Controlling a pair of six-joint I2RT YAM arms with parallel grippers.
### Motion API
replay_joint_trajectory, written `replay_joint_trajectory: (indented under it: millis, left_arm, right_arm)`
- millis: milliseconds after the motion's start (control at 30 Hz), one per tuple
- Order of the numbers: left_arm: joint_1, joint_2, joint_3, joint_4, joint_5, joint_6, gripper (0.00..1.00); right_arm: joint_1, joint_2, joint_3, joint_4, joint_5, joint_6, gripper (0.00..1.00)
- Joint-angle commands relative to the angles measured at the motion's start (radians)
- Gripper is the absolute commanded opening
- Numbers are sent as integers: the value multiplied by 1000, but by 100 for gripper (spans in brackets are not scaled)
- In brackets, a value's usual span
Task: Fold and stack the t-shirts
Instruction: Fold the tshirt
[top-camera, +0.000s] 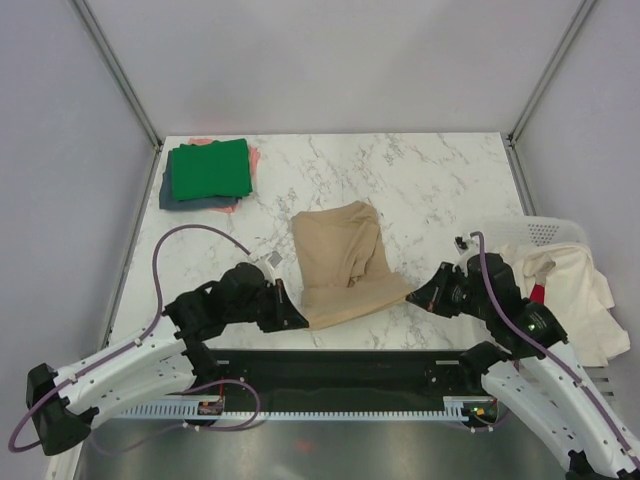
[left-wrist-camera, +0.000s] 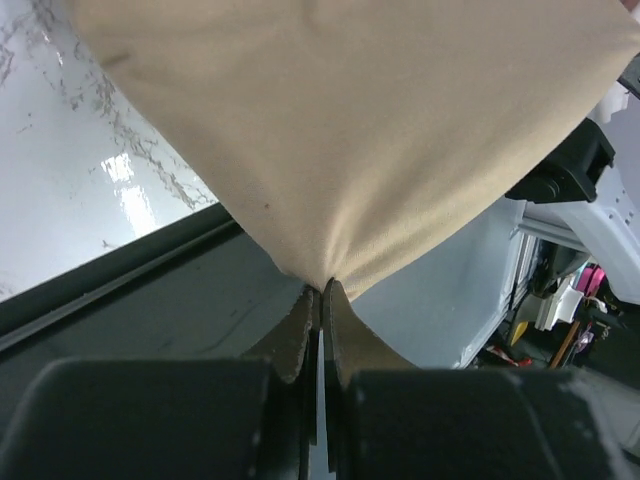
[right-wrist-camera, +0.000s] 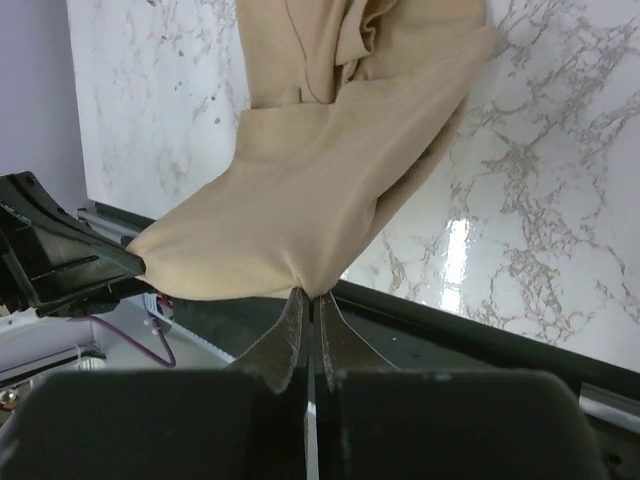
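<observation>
Tan t-shirt (top-camera: 345, 262) lies on the bench (top-camera: 430, 180), about mid-width and toward the near edge. It is loosely folded and wrinkled, with the far end narrower and bunched.

Left claw (left-wrist-camera: 320, 293) is closed all the way, pinching the tan t-shirt's near left corner between its fingertips. The cloth fans up and out from the pinch. The claw sits just short of the dark rail (left-wrist-camera: 150, 290) along the bench's near edge.

Right claw (right-wrist-camera: 310, 297) is also fully closed, pinching the near right corner of the same shirt in the same way. The near hem runs between the two claws along the near edge.

At the far left corner of the bench is a folded stack. A green t-shirt (top-camera: 210, 168) is on top and a dark blue-grey t-shirt (top-camera: 170, 196) is under it. A salmon-pink t-shirt (top-camera: 254, 158) pokes out at the right side.

At the right edge of the bench stands a white mesh basket (top-camera: 548, 231). A cream t-shirt (top-camera: 575, 285) is draped over it, unfolded, with a bit of a red t-shirt (top-camera: 540, 292) showing beside the cream cloth.
</observation>
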Motion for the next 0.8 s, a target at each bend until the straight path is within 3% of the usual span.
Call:
replay_joint_trajectory:
  millis: [0,233,500,767]
  left_arm:
    - [-13,5,105,-142,-53,-65,2]
    - [39,141,317,-246,-156,57,2]
    - [371,302,372,-164,90,217,2]
    - [545,587,536,-145,252,369,2]
  right_arm:
    - [0,7,68,-47,3,32,0]
    - [0,264,239,-30,138,-75,0]
    - [-7,539,364,41,212,-156,0]
    - [-85,769,539,62,212,-263,0]
